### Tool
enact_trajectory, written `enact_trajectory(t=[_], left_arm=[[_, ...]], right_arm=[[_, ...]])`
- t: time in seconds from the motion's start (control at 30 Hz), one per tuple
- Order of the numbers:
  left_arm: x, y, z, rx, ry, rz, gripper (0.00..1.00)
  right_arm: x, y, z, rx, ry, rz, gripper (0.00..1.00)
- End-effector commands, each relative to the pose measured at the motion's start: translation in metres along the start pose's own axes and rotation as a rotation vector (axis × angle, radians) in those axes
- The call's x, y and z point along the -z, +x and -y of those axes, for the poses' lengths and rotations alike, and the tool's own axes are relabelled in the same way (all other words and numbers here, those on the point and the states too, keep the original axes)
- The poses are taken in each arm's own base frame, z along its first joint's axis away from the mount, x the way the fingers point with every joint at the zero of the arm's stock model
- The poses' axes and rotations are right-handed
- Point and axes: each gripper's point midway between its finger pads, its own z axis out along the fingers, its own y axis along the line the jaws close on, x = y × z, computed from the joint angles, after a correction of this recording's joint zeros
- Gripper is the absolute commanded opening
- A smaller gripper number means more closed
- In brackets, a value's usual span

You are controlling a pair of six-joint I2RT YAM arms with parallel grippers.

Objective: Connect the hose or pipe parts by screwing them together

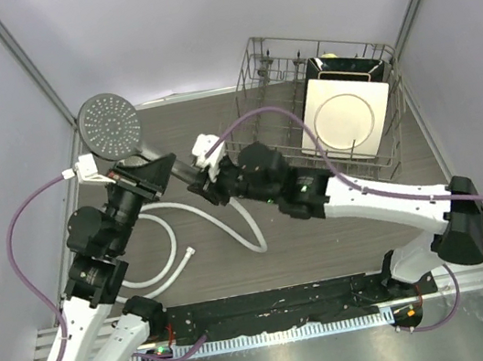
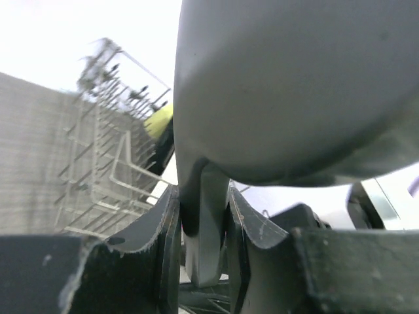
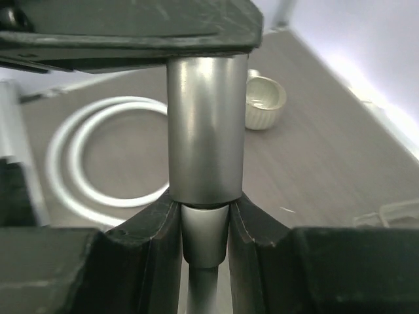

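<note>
Left fingers (image 2: 154,239) are sitting closest to the lens, pinching narrow on the neck of the shower head (image 2: 294,91), whose grey body is bulging just above them. You are using the left gripper (image 1: 152,170) as the anchor here, so be bracing it against any twist. Beyond those fingers the handle (image 3: 206,137) is running straight toward the right gripper (image 3: 204,226), which is gripping the hose (image 3: 98,157) by its nut (image 3: 204,243), fingers drawn narrow on it. The nut is butting the handle's end just above the fingertips.

You are probably starting the thread, so be holding the nut square to the handle, pressing lightly along its axis while turning; a tilt is risking a crossed thread.

Overhead you are seeing the hose trailing loose over the table (image 1: 309,252) behind the right fingers. Only the right wrist is showing the joint, and a cup (image 3: 265,101) beyond it. Neither view is showing you whether the threads are biting.
</note>
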Motion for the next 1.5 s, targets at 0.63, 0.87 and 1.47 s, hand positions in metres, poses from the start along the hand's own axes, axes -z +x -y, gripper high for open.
enact_trajectory(t=[0.63,0.87,1.47], left_arm=[[0.025,0.011,0.114,-0.162,0.734,-0.019,0.00],[-0.005,-0.014,0.072,-0.195,0.390,0.064,0.00],[-0.011,-0.049,0.045,-0.146,0.098,0.136,0.00]], right_arm=[[0.114,-0.113,0.000,-0.778,-1.218,0.446,0.30],[0.101,-0.088,0.016,-0.754,-1.019,0.394,0.63],[0.065,-0.044,0.038,-0.130,0.078,-0.012,0.73]])
